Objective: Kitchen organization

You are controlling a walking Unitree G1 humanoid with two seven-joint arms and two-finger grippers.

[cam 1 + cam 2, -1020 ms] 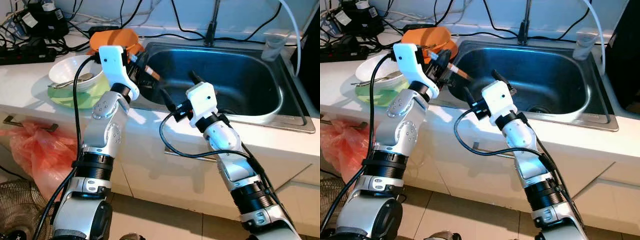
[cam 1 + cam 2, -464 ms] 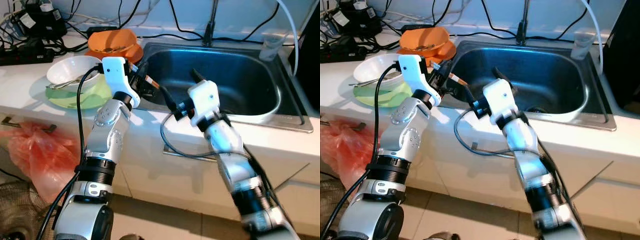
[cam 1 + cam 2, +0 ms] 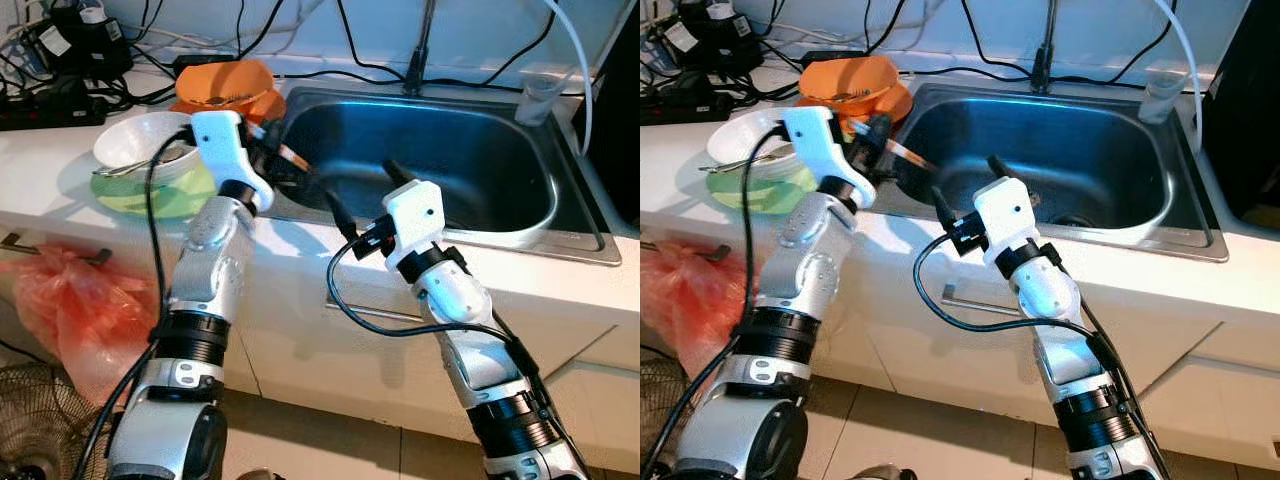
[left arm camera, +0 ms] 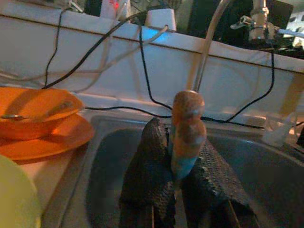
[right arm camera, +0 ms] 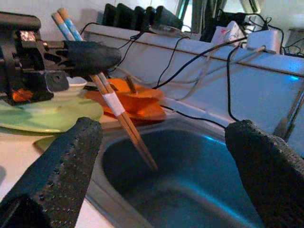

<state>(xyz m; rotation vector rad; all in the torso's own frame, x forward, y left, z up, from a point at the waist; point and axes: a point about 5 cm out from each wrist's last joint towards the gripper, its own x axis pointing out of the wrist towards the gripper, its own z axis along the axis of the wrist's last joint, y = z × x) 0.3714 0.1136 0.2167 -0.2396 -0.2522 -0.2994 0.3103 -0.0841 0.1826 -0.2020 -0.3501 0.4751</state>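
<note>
My left gripper (image 3: 262, 152) is shut on a pair of orange-brown chopsticks (image 3: 291, 159) with blue tops and a white band. It holds them tilted over the left rim of the steel sink (image 3: 480, 150). The left wrist view looks end-on at the chopsticks (image 4: 186, 128) pinched between both black fingers (image 4: 148, 176). My right gripper (image 3: 365, 190) stands open over the sink's front rim, just right of the chopsticks and not touching them. Through the right gripper (image 5: 161, 190), the chopsticks (image 5: 121, 116) slant down toward the basin.
An orange bowl on an orange plate (image 3: 228, 85) sits left of the sink. A white bowl with a spoon (image 3: 140, 140) rests on a green plate (image 3: 160, 195). Cables and a power strip (image 3: 50, 105) lie at back left, a plastic cup (image 3: 540, 95) at back right, a red bag (image 3: 60, 300) below.
The right arm has shifted slightly near the sink's front rim. The left gripper, still holding the chopsticks, has shifted slightly along the sink's left rim. The camera moved a little.
</note>
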